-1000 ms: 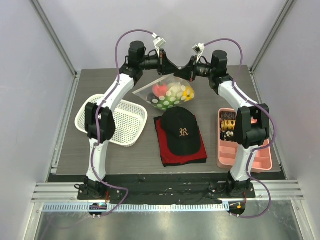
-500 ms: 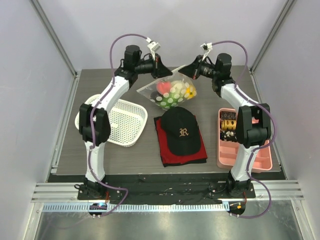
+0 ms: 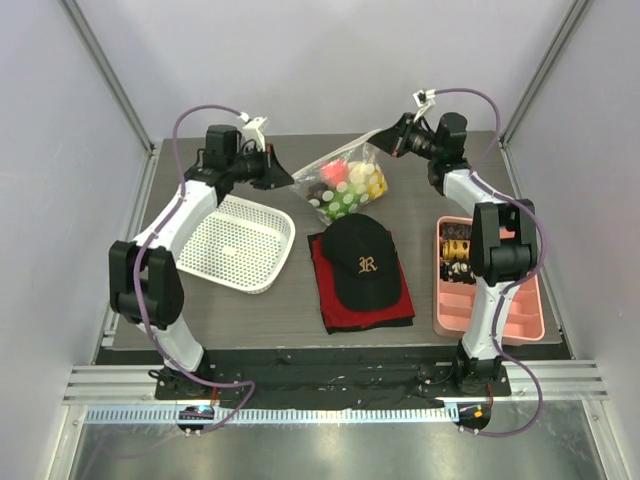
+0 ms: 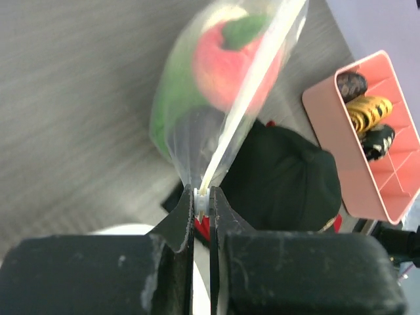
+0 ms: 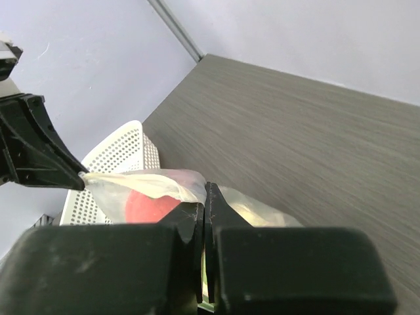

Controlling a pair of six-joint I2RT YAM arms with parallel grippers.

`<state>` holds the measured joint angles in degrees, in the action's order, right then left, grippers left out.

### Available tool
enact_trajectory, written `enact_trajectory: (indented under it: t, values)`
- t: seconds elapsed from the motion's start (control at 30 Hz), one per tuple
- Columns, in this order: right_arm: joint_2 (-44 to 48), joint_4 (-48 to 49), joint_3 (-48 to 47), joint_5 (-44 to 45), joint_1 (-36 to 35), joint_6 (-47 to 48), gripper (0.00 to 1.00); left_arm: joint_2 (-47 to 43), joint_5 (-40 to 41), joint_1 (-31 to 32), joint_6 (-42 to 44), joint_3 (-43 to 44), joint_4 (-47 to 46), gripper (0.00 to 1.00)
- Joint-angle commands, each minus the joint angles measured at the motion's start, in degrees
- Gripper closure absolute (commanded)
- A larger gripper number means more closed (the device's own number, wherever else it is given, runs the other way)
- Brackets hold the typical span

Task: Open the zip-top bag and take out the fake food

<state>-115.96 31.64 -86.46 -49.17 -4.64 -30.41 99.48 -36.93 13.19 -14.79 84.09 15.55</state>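
Pulling apart: a moment ago our two hands were close together, up high at the back. Now our left hand has swung out to the left and gone lower. Our right hand has stayed near the back right.
Left hand: its two fingers are squeezed tight on a thin bit of the bag's top edge.
Right hand: it is pinched tight on the other end of that same edge.
Bag: the zip-top bag hangs stretched between our hands, over the back of the tabletop. It is tilted, with the left end lower, and sits just behind the black cap.
Fake food: it is all still inside the bag. We can see the red-pink peach, the leafy green piece and the yellow citrus.
Zip: we cannot tell if it has popped open yet.
What it means: we think this pull is how we open the top. No food is out yet.
Close by: the white basket sits near our left hand.
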Motion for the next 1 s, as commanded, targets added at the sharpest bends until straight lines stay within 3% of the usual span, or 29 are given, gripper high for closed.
enact_trajectory:
  t: [0.0,0.07,0.1,0.17,0.2,0.23,0.3,0.37,0.5,0.67,0.77,0.97]
  values:
    - [-0.2,4.7,-4.6,2.7,1.2,-0.8,0.99,-6.2,0.8,-0.4,-1.6,-5.5,4.8,0.98]
    - [-1.8,6.1,-5.6,-2.7,0.7,-2.7,0.99,-8.2,-3.1,-0.4,-1.8,-5.7,3.3,0.89]
    - [-2.2,9.9,-5.9,-4.6,0.4,-3.9,0.99,-8.3,-6.6,-0.4,-2.3,-4.9,2.7,0.76]
    - [-2.6,16.2,-4.7,-7.4,0.1,-7.1,0.98,-7.5,-8.9,-0.4,-4.4,-0.7,1.1,0.65]
    - [-3.4,22.3,-4.3,-9.5,0.1,-11.1,0.99,-6.9,-9.5,-0.4,-5.2,1.4,0.2,0.45]
    - [-3.9,24.6,-4.6,-11.1,-0.1,-13.1,0.99,-5.6,-9.0,-0.4,-6.1,3.6,0.4,0.36]
    - [-5.2,27.1,-5.6,-13.7,-0.5,-16.2,0.99,-1.2,-7.9,-0.4,-6.7,11.0,1.3,0.29]
    - [-5.0,26.8,-5.5,-14.4,-1.2,-15.4,0.99,3.9,-7.2,-0.1,-7.5,17.6,1.7,0.31]
    - [-3.8,19.5,-5.9,-15.1,-2.0,-10.3,0.99,9.4,-6.7,2.1,-7.1,23.5,-0.7,0.45]
    - [-3.6,17.0,-6.3,-15.1,-2.2,-8.4,0.99,13.5,-5.0,6.7,-1.8,28.1,-0.4,0.5]
    - [-3.2,14.5,-6.4,-15.1,-2.3,-7.0,0.99,15.9,-1.6,9.3,2.2,32.4,2.8,0.51]
    - [-3.1,13.7,-6.7,-15.0,-2.6,-6.8,0.99,17.0,9.2,12.1,5.2,33.9,2.3,0.61]
